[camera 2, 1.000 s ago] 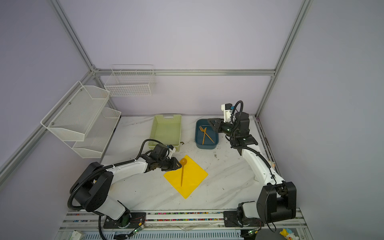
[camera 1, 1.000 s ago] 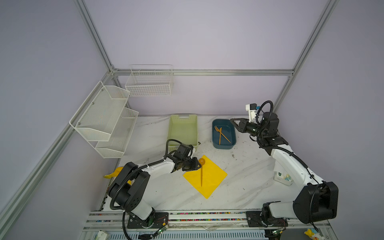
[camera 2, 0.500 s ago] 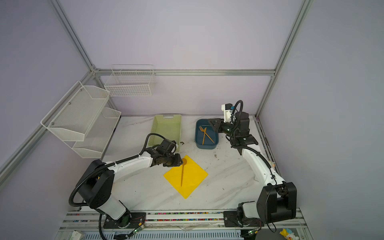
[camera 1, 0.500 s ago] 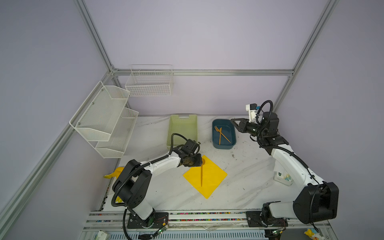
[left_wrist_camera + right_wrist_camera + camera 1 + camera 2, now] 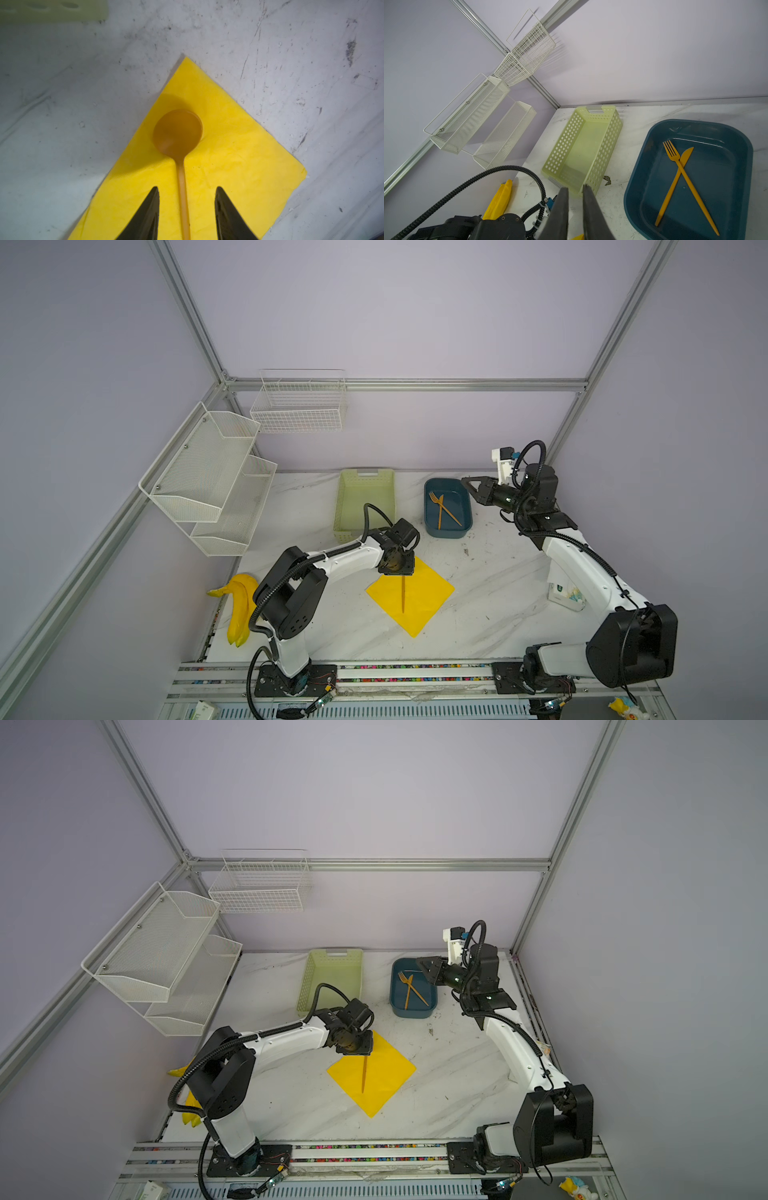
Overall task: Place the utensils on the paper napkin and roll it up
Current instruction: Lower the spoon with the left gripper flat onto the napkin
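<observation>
Plainly, the left gripper [image 5: 187,188] stood released over the yellow paper napkin [image 5: 239,166]: its black fingers [image 5: 149,212] flanked the spoon's handle with a gap on each side. The spoon [image 5: 177,133] lay flat on the napkin, its round bowl near one corner. In both top views the napkin sat diamond-wise on the marble table [image 5: 498,593]. The fork [image 5: 695,193] and knife [image 5: 668,197] lay crossed in the blue tray [image 5: 639,187], beside the green basket [image 5: 564,145]. The right gripper [image 5: 575,187] hung by the tray's edge, holding nothing, jaws a narrow slit apart.
</observation>
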Controlling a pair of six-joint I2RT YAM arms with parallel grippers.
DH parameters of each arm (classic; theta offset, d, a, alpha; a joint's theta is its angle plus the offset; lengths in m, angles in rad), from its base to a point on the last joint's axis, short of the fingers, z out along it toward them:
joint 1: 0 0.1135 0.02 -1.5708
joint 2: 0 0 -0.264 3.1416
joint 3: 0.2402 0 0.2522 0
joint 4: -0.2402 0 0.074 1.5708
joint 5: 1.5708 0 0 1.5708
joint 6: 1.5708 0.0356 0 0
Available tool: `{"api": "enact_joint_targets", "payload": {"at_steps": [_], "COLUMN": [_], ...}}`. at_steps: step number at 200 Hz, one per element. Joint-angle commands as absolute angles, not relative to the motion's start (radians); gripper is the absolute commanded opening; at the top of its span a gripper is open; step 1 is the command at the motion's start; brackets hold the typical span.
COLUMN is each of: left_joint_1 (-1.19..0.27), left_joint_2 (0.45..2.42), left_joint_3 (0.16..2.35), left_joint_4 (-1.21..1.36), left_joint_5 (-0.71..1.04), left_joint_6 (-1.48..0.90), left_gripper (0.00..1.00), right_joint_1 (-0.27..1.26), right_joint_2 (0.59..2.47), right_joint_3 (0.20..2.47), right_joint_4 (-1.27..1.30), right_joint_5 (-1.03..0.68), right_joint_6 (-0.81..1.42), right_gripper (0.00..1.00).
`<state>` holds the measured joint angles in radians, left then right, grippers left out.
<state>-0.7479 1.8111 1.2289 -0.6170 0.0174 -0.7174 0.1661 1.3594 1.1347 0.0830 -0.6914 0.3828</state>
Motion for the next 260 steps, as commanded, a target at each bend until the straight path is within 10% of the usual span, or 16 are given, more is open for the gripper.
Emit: {"api": "enact_joint_targets", "payload": {"at_steps": [1,260], "left_joint_1": [-0.759,-0.764], "left_joint_2": [1.832,1.878], "left_joint_3": [1.317,1.319], "left_joint_4": [-0.642,-0.659], "left_joint_5": [-0.003,-0.005], "left_joint_6": [-0.724,-0.693], "left_gripper": [0.42,0.30], "right_joint_1": [0.162,0.163], "right_joint_2": [1.329,1.336], "right_joint_3": [1.164,1.167], "right_joint_4": [0.081,0.085], "right_joint_5": [-0.680,-0.696], "right_joint_6": [0.366,0.369], "right_gripper": [0.18,0.18]}}
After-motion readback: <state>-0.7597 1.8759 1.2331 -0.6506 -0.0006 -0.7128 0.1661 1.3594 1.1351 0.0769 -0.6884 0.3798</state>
